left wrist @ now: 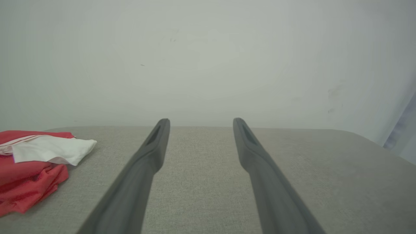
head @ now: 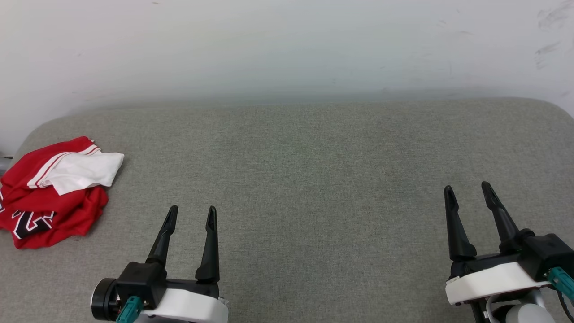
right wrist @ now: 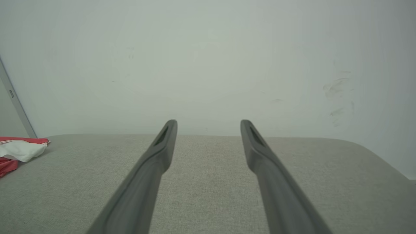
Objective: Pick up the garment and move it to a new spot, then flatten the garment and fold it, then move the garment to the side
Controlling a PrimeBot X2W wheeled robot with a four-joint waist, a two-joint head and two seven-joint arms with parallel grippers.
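Note:
The garment (head: 49,193), a red jersey with a white sleeve and black white-outlined lettering, lies crumpled at the far left of the grey fabric surface (head: 305,179). It also appears at the left edge of the left wrist view as the garment (left wrist: 32,162), and at the far left of the right wrist view as the garment (right wrist: 16,151). My left gripper (head: 192,211) hovers open at the lower left, to the right of the jersey and apart from it. At the lower right my right gripper (head: 468,189) is open too, with nothing between its fingers.
A white wall (head: 287,49) rises directly behind the grey surface. The surface has rounded far corners, and its left edge runs close beside the jersey. A grey vertical strip (right wrist: 16,107) stands at the left of the wall.

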